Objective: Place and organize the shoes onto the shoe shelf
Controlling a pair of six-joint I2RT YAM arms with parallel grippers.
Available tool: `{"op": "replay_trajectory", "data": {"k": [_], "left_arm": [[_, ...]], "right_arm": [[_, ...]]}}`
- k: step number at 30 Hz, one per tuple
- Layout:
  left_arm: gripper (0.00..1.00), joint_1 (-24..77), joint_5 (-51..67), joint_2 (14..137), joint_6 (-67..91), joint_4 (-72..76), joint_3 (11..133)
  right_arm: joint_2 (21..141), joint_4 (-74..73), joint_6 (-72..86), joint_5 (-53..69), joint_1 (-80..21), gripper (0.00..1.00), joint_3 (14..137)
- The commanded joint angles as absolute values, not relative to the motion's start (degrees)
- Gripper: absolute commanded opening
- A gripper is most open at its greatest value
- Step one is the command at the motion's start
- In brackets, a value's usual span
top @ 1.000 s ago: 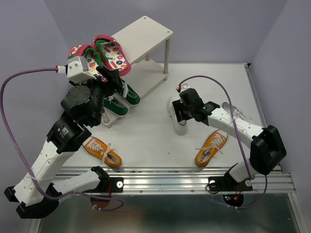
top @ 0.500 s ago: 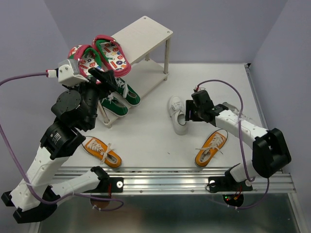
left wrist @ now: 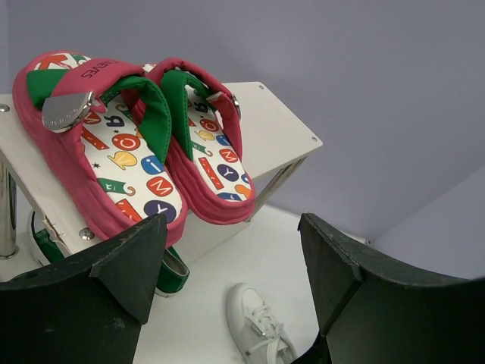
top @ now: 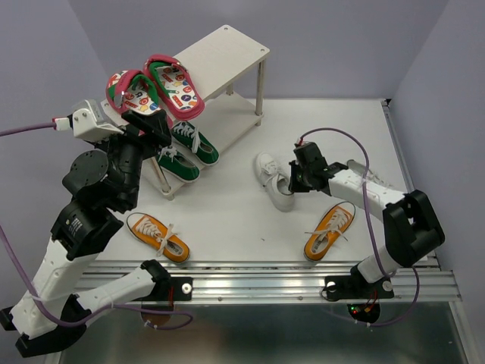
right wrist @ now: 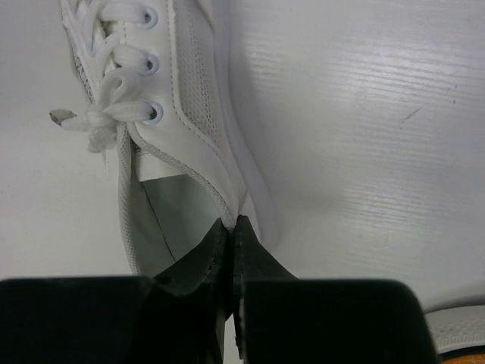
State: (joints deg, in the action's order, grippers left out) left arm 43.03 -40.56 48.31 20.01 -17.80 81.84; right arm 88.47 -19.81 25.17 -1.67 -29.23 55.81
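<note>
Fingers [right wrist: 198,262] of the right gripper [right wrist: 233,226] are pressed together on the collar rim of a white sneaker [right wrist: 197,98], pinching the thin edge just past the last lace eyelet, with the bow at 10 o'clock of the pinch. From above, this white sneaker [top: 270,174] lies on the table [top: 227,216] near its middle, toe toward 11 o'clock, and the right gripper [top: 292,183] meets it at its 4 o'clock side.

Up by the rack, the left gripper [top: 155,121] has its fingers [left wrist: 129,265] wide apart with nothing between them. In its wrist view the left gripper [left wrist: 229,227] faces the end of the shoe shelf [left wrist: 265,129], close to the flip-flops [left wrist: 136,144] but not touching them.

From above, the shoe shelf [top: 227,53] stands at 11 o'clock on the table, running from 8 o'clock to 2 o'clock. Both flip-flops [top: 155,87] lie side by side on the 8 o'clock end of the top board, one heel hanging slightly over the edge; the remaining top board is bare. A pair of green sneakers [top: 188,152] sits on the lower board beneath them, heels poking out toward 5 o'clock.

One orange sneaker [top: 158,236] rests on the table at 7 o'clock, beside the left arm, and the other orange shoe [top: 330,230] lies at 5 o'clock, just beside the right arm and near the held sneaker without touching it
</note>
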Motion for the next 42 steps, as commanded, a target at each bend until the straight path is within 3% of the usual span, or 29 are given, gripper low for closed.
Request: {"op": "replay_trajectory", "data": {"k": [1,7,15,26,42], "left_arm": [[0.82,42.98,-41.66,47.90,19.69,-16.26,82.53],[0.82,42.98,-40.78,48.69,19.51,-15.82,83.67],[0.82,42.98,-40.69,49.13,19.69,-16.08,84.11],[0.81,42.98,-41.57,49.75,20.13,-17.23,85.60],[0.81,42.89,-42.10,48.17,21.18,-18.54,84.99]], "right_arm": [[83.50,-19.77,20.67,-5.88,-29.44,0.01,60.46],[78.93,-19.95,15.38,-2.55,-29.44,0.01,64.42],[83.49,-11.62,13.89,-0.53,-29.44,0.01,73.72],[104.83,-6.59,13.36,3.69,-31.20,0.01,94.98],[126.64,-7.91,17.49,3.43,-35.68,0.01,119.44]]}}
